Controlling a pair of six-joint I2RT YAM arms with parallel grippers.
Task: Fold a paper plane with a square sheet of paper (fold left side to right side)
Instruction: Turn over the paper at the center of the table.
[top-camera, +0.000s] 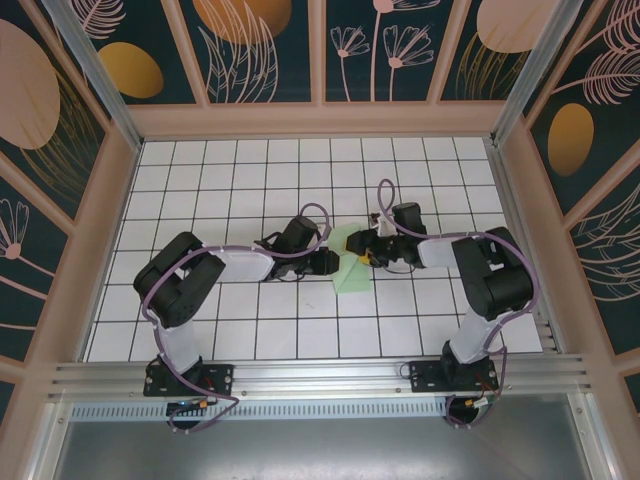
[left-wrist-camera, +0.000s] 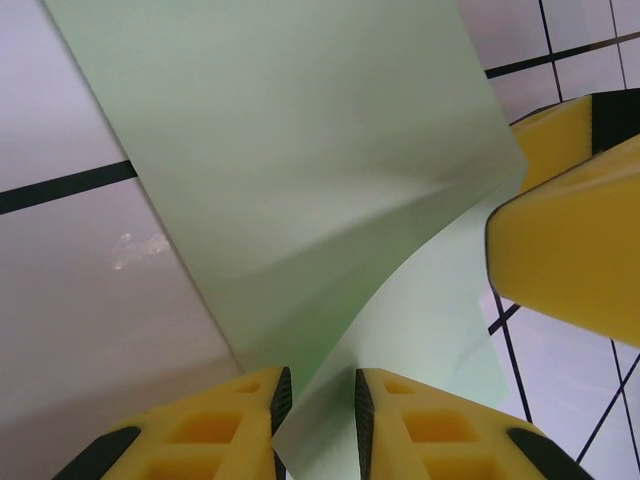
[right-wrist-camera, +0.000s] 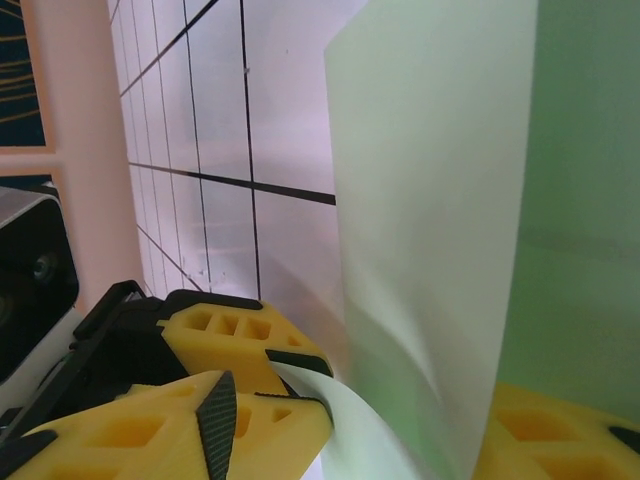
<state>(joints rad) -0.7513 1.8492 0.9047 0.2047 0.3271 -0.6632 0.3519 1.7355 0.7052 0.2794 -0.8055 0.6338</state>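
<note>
The square sheet of paper (top-camera: 352, 270) is pale mint green and lies on the white grid tiles at mid-table, between both grippers. My left gripper (top-camera: 337, 263) meets it from the left and my right gripper (top-camera: 366, 251) from the right. In the left wrist view part of the paper (left-wrist-camera: 300, 150) lies flat while a lighter flap curls up through the left gripper (left-wrist-camera: 322, 425); its jaws stand a small gap apart around that edge. In the right wrist view the paper (right-wrist-camera: 440, 200) rises between the widely parted fingers of the right gripper (right-wrist-camera: 380, 445).
Yellow fingers (left-wrist-camera: 570, 250) of the right gripper crowd the paper's right edge in the left wrist view. A yellow finger (right-wrist-camera: 230, 335) of the left gripper sits close beside the right one. A wooden frame (top-camera: 320, 120) walls the tiled table (top-camera: 250, 180).
</note>
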